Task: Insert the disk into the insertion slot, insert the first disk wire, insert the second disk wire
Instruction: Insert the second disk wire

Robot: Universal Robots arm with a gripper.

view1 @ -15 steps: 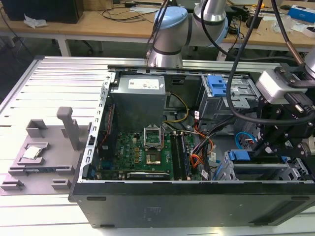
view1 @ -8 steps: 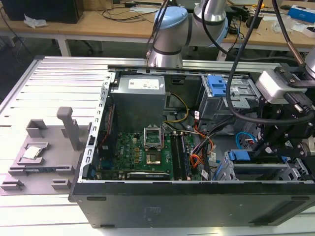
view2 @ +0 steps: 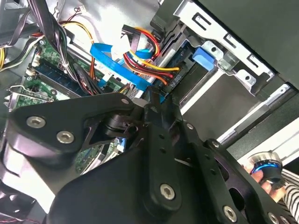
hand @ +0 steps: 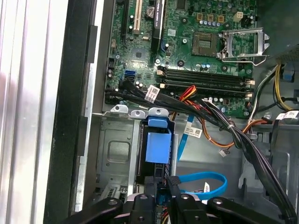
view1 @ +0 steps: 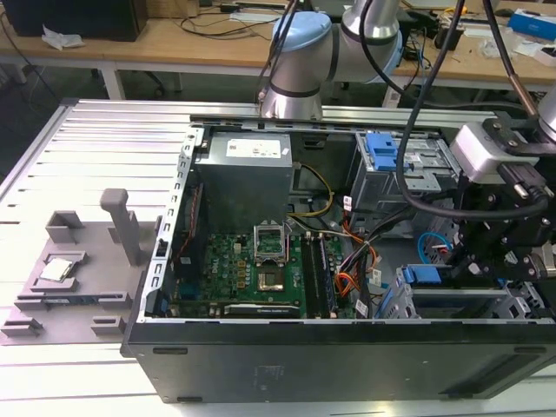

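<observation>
**Plugging a wire in at the disk**

The disk [hand: 158, 145], with its blue handle, already sits in the insertion slot [hand: 114, 154] at the near right corner of the computer case [view1: 347, 365] in the exterior view. The end effector [hand: 161, 193] hangs just over the disk's wire end, near the blue wire [hand: 205, 179]. It is pinching something. To do this well, line the plug up straight and push gently, keeping clear of the loose black wires [hand: 224, 126].
</observation>
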